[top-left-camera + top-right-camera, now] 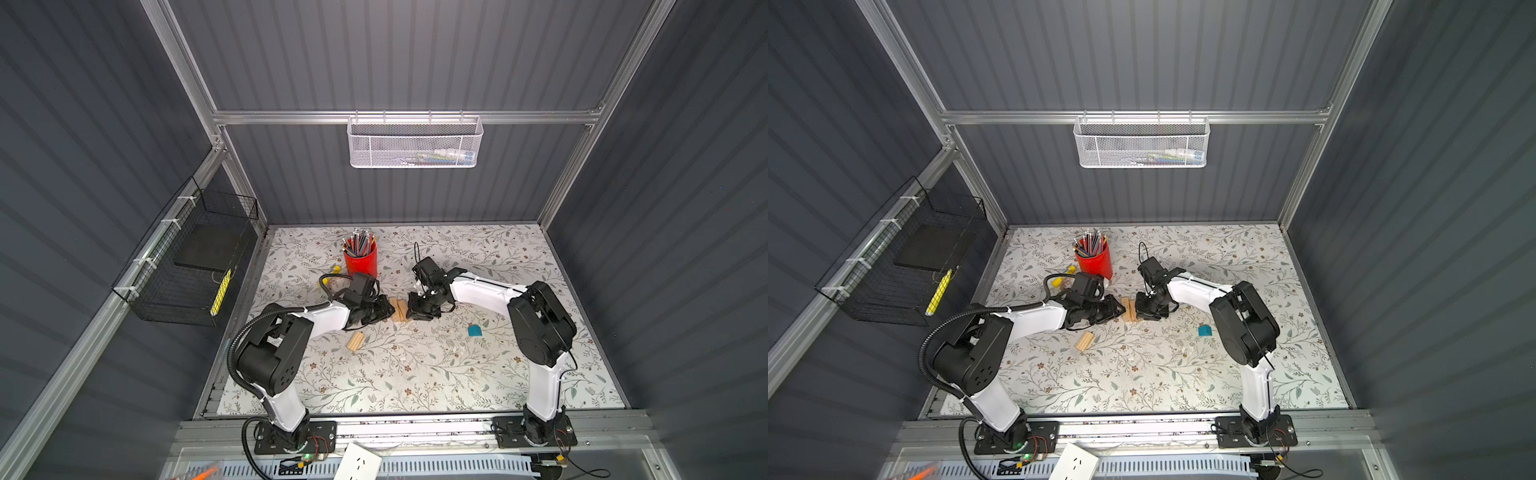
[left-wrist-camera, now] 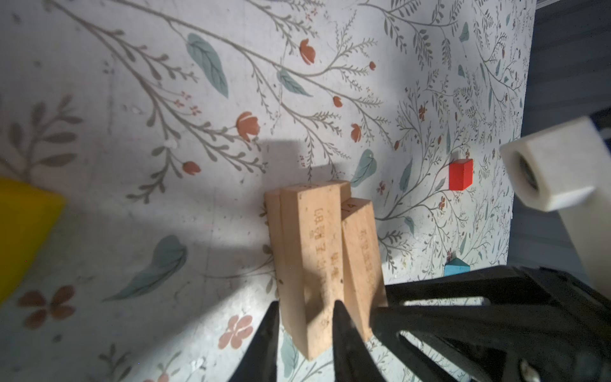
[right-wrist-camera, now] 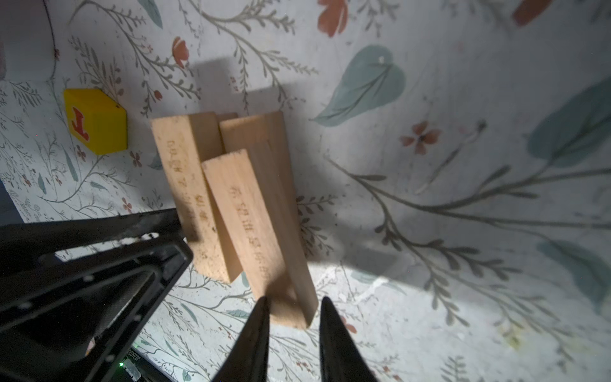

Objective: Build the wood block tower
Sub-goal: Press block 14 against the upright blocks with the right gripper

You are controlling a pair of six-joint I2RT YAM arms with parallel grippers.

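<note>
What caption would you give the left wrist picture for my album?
Left gripper straddles a pale wood plank beside a second plank, red block and teal block beyond.

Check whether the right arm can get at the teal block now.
Probably yes: the teal block sits alone on bare mat beside the right arm, nothing over it. The right pincer is around a plank, though.

There are five planks, one yellow block, one red block, one teal block.
</note>
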